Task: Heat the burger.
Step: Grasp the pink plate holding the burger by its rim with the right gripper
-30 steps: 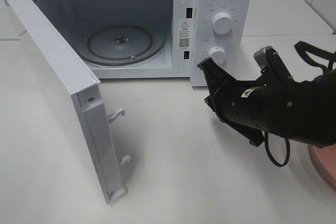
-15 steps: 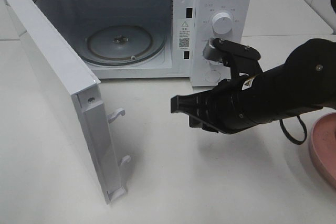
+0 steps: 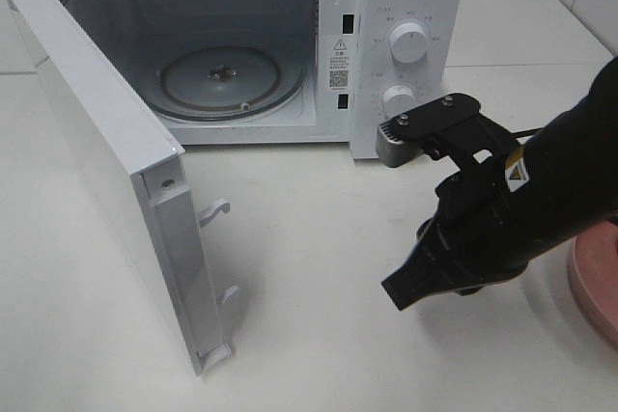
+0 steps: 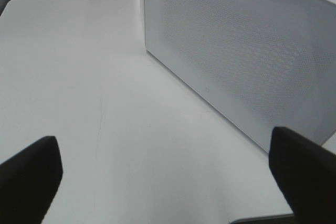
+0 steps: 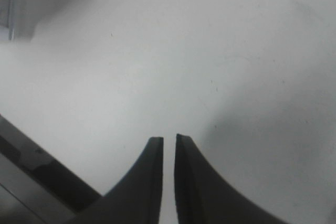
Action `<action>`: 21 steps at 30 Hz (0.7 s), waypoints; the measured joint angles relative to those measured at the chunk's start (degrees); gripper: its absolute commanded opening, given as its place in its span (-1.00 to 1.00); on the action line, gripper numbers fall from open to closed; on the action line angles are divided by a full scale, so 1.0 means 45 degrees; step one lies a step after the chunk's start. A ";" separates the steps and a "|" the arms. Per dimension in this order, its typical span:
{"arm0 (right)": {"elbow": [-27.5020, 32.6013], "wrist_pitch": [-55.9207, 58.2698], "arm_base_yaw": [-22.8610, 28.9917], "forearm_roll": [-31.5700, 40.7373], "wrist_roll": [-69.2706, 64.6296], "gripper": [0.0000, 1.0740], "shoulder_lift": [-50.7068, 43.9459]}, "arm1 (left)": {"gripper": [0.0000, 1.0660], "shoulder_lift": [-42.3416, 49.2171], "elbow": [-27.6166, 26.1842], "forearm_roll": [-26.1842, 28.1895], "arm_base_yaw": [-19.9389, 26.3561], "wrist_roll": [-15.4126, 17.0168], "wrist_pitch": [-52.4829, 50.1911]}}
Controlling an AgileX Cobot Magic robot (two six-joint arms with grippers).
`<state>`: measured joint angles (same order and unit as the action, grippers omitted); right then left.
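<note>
The burger is out of view. Over the table in front of the microwave's control panel, my right gripper [image 3: 396, 294] points down toward the near side. In the right wrist view its two dark fingers [image 5: 169, 140] stand a narrow slit apart with nothing between them, above bare white tabletop. My left gripper [image 4: 163, 140] is open wide and empty, facing the outer side of the microwave door [image 4: 241, 51]. It does not show in the high view.
The white microwave [image 3: 406, 7] stands at the back with its door [image 3: 97, 142] swung open to the left and an empty glass turntable [image 3: 220, 79] inside. A pink plate [image 3: 597, 282] shows at the right edge, partly hidden by my right arm.
My right arm swung from the microwave knobs to the left, then down toward the front of the table. Its fingers have parted slightly. The microwave door has not moved.
</note>
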<state>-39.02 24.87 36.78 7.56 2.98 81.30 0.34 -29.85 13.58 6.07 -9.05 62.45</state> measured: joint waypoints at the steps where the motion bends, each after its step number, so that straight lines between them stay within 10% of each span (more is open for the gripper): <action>1: 0.0000 0.0751 -0.0064 -0.0242 0.0000 -0.74 -0.0357 | 0.89 0.0000 0.0000 0.0000 0.0000 0.0000 0.0000; 15: 0.0000 0.4023 -0.2139 -0.2712 -0.0115 -0.45 -0.1502 | 0.89 0.0000 0.0000 0.0000 0.0000 0.0000 0.0000; 21: 0.0140 0.4240 -0.3094 -0.3145 -0.0293 0.23 -0.1617 | 0.89 0.0000 0.0000 0.0000 0.0000 0.0000 0.0000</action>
<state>-38.39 43.95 22.86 -6.59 1.66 74.03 0.34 -29.85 13.58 6.07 -9.05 62.45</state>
